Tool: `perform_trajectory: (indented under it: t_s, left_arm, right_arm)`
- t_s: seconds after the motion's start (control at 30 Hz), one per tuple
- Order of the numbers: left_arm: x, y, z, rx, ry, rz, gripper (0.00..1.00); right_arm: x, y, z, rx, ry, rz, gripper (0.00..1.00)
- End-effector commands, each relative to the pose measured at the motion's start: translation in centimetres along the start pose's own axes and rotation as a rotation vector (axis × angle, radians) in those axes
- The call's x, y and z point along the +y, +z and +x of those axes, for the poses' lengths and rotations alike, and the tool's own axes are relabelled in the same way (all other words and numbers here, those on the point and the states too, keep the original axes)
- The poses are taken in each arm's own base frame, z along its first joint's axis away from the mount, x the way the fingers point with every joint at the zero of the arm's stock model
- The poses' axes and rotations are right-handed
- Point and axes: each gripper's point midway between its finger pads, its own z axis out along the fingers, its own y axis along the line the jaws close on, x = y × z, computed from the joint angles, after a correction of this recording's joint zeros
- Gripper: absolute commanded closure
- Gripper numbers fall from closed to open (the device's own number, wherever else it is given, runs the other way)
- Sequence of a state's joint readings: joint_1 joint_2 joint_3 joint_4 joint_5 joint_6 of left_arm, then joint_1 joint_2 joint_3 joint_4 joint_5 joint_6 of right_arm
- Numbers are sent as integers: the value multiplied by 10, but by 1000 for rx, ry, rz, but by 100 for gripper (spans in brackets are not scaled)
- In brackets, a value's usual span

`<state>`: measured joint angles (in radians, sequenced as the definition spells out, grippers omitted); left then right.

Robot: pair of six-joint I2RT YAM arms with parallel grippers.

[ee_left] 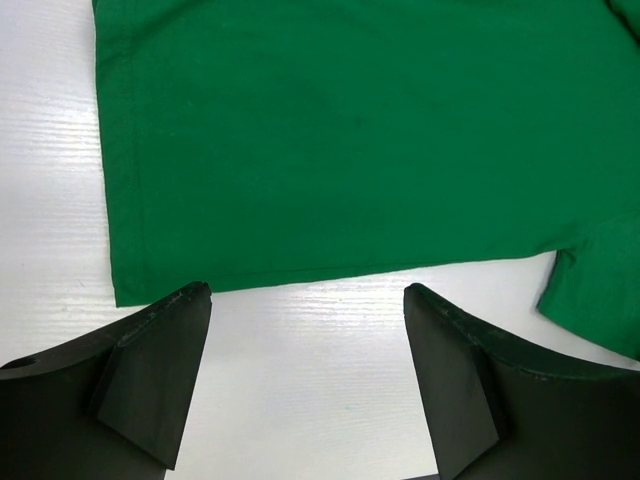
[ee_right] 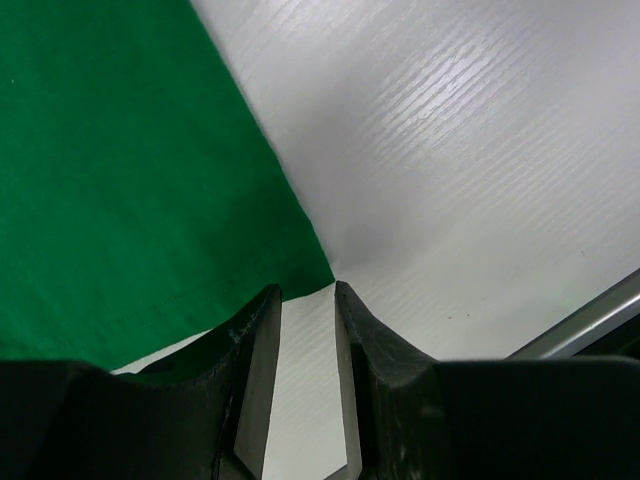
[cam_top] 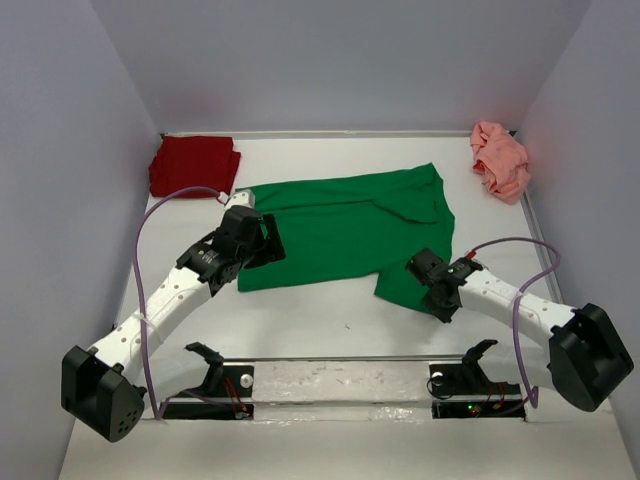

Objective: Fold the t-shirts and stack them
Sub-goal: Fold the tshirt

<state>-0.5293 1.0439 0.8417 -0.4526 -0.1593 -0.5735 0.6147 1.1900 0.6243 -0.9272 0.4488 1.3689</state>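
Left end effector (ee_left: 307,300): spread wide, holds nothing, at 8 o'clock corner of green t-shirt (cam_top: 340,230). Right end effector (ee_right: 307,290): narrow gap, bare counter (ee_right: 480,150) visible between; shirt's 5 o'clock corner at fingertips, not pinched. Shirt spread mid-counter.

The white table (cam_top: 330,330) is carrying three garments. The green t-shirt (cam_top: 340,230) is lying spread across the middle, mostly flat, with some cloth doubling over itself toward its far right end. Its near left corner is resting smooth on the bare surface. The dark red t-shirt (cam_top: 193,165) is sitting as a compact bundle in the far left corner, just beside the green one's far left corner. The salmon pink t-shirt (cam_top: 500,160) is lying crumpled in the far right corner, well apart from the other two. A thin metal strip (cam_top: 340,133) is running along the table's far edge.
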Motion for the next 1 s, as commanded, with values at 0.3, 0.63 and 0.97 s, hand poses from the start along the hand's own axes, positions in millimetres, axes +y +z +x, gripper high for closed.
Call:
perform_trajectory:
  t_s: [0.3,0.63,0.97]
  left_arm:
    - [-7,-4,0,-2,20,44,13]
    - [-10,-10,-2,-10,19,67,13]
    - [-15,-13,2,-7,36,79,12]
  right_arm:
    - [5,-4,-1,20,44,28,66]
    - [14,-3,-6,4,16,62,66]
    - [7,7,-3,-5,23,91,75]
